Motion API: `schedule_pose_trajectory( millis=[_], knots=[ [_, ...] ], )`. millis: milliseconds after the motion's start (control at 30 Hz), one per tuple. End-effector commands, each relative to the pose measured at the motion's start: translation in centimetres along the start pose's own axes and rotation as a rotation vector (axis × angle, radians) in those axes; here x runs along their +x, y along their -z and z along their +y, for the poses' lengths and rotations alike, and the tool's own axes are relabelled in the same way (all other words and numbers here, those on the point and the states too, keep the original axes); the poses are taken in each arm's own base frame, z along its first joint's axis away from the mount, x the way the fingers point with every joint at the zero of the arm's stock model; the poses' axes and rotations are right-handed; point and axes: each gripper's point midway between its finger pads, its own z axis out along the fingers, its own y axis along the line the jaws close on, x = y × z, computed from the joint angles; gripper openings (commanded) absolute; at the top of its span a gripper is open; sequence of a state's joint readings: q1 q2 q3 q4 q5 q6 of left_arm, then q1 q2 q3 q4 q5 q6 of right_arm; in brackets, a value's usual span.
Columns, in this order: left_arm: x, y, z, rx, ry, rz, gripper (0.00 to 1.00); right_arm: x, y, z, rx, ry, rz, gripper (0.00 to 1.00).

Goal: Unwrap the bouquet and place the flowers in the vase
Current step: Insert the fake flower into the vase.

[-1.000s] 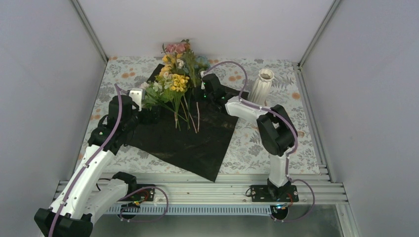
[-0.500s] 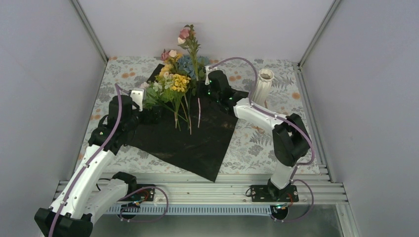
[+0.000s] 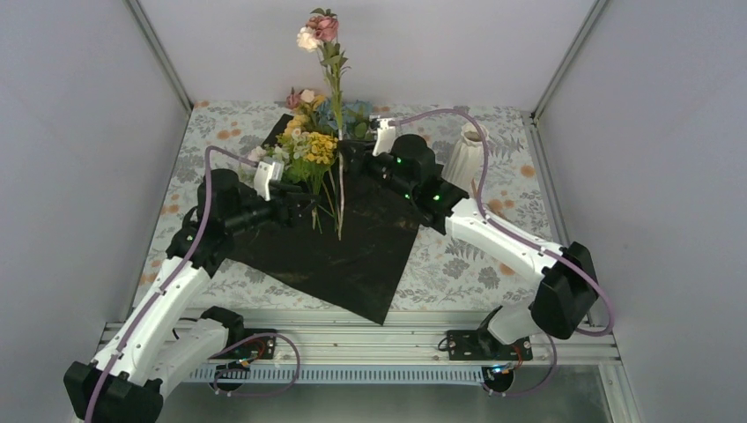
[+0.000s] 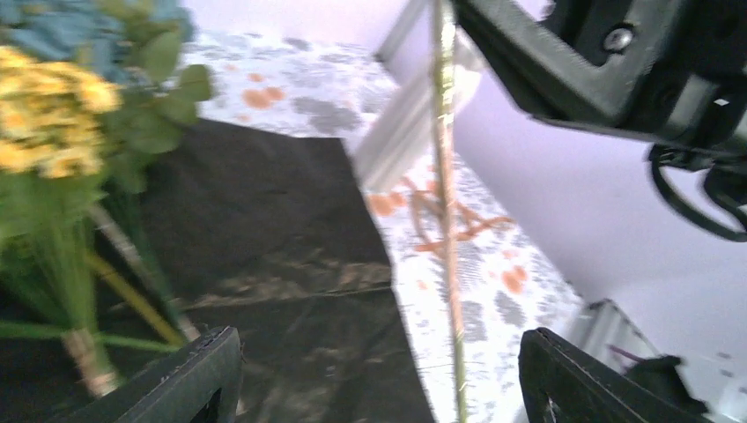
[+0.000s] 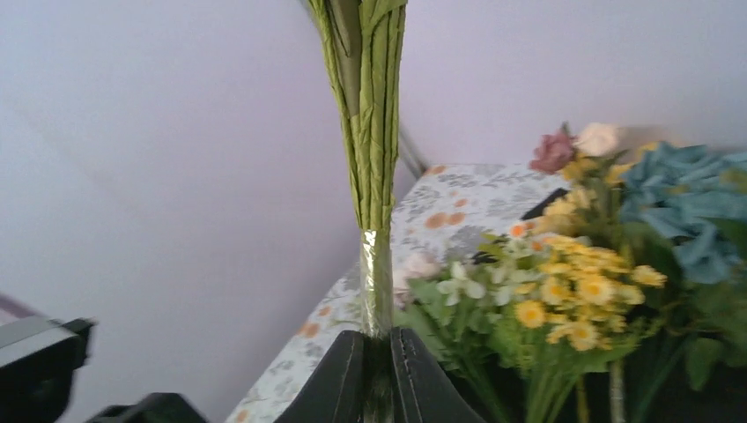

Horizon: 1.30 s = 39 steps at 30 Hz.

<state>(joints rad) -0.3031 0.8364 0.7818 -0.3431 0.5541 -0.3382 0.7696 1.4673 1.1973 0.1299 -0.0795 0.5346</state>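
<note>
Arms, both mine, reach out over the black sheet [image 3: 352,256] spread flat on the floral tablecloth [image 3: 476,256]. My right arm stretches high from its base toward the middle, and my right gripper [image 5: 377,351] is pinched tight on a flower stem [image 5: 372,132]. That stem stands upright, its long axis vertical, with pink and white blooms at the top and the lower end pointing down. My left arm bends in from the left; my left gripper [image 4: 379,388] faces the stem, jaws spread wide, holding nothing. The other flowers [image 3: 308,145] lie on the sheet's far part, blooms toward the back wall. The white ribbed vase [image 3: 464,150] stands upright behind my right wrist.
</note>
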Motion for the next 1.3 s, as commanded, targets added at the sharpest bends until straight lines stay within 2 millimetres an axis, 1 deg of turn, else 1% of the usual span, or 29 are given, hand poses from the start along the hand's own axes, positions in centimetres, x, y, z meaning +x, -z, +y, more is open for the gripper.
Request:
schedule_pose_trajectory(
  millis=[0,100,167,233,333,533,600,867,967,1133,1267],
  knots=[
    [-0.9,-0.5,-5.1,0.253,-0.016,-0.015,0.78,-0.3,1.0,4.2,-0.134,-0.070,-0.034,0.10],
    [-0.5,-1.1,-6.0,0.283,-0.025,0.002,0.75,-0.5,1.5,6.1,-0.186,-0.081,-0.045,0.10],
    [-0.3,-1.5,-5.9,0.271,-0.027,0.009,0.72,-0.6,1.9,7.0,-0.208,-0.081,-0.048,0.11],
    [0.0,-1.8,-5.5,0.255,-0.026,0.014,0.66,-0.6,2.2,7.7,-0.226,-0.082,-0.046,0.11],
    [0.2,-1.9,-5.3,0.247,-0.026,0.012,0.52,-0.4,2.7,8.2,-0.244,-0.080,-0.042,0.11],
    [0.3,-1.8,-5.6,0.256,-0.096,0.027,0.12,0.2,3.6,8.9,-0.276,-0.064,-0.018,0.14],
    [0.3,-1.7,-6.0,0.272,-0.128,0.034,0.03,0.2,3.9,9.0,-0.280,-0.045,-0.010,0.15],
    [0.7,-1.3,-7.0,0.305,-0.219,0.053,0.02,-0.4,4.8,9.2,-0.244,0.013,0.026,0.24],
    [0.8,-1.1,-7.2,0.310,-0.239,0.059,0.02,-0.8,5.1,9.0,-0.215,0.020,0.032,0.25],
    [0.9,-0.8,-7.7,0.320,-0.264,0.067,0.02,-1.8,6.2,8.7,-0.189,0.029,-0.009,0.19],
    [1.0,-0.5,-7.9,0.329,-0.280,0.066,0.03,-2.3,6.7,9.1,-0.201,0.045,-0.021,0.05]
  ],
)
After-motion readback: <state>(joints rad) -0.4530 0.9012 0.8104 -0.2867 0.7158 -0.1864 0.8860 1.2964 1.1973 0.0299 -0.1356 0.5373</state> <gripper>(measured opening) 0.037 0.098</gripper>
